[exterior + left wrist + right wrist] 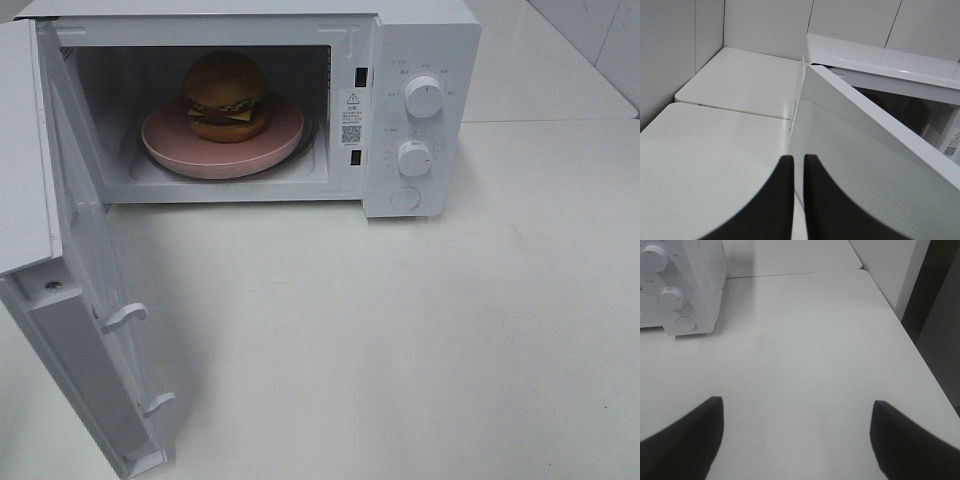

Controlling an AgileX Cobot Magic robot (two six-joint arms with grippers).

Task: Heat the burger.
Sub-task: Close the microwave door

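While the microwave [420,40] stood on the white table [420,330] with its door [80,300] swung wide open on the left side, we noted the burger [226,95] inside the cavity. It sat upright at about the middle of a pink plate [165,150]. Bun on top, yellow cheese and dark patty showing at the side that faced us. The plate lay flat on the cavity floor, its front rim close to the opening.

Control panel on the microwave's right side: upper knob [424,97], lower knob [413,158], a round button [404,198] beneath them.

Neither arm showed in the high view.

Left wrist view: we found the left gripper [798,162] close by the door's outer face, high against it. Its two dark fingers [772,210] were drawn almost together, with only a thin pale slit between them. Whether they touched the door we could not tell. Above the door's top edge a slice of the dark cavity was visible.

Right wrist view: the right gripper [796,407] hung over the table, in front of the control panel and well apart from it. Its fingers [695,430] were spread wide, with only tabletop showing between them.
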